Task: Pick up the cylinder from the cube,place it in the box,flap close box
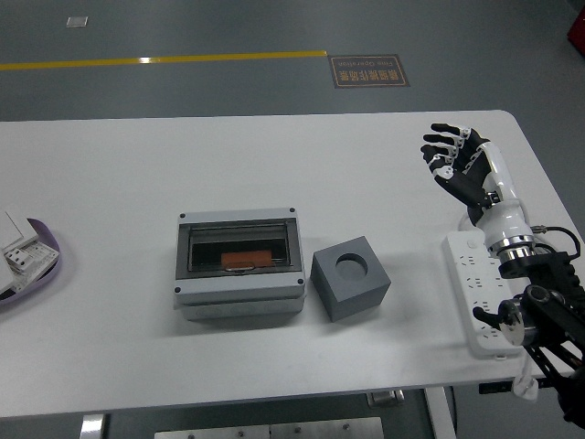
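Observation:
A grey box (239, 262) with a dark see-through lid lying flat over it sits at the table's middle; an orange-red cylinder (248, 260) shows through the lid inside it. Just to its right stands a dark grey cube (350, 277) with an empty round hole on top. My right hand (454, 160) hovers over the table's far right, well away from the cube, fingers spread and holding nothing. My left arm is out of view.
A white power strip (480, 291) lies at the right edge under my right forearm. At the far left edge sits a purple-rimmed tray (44, 265) with white parts. The table's near edge runs along the bottom.

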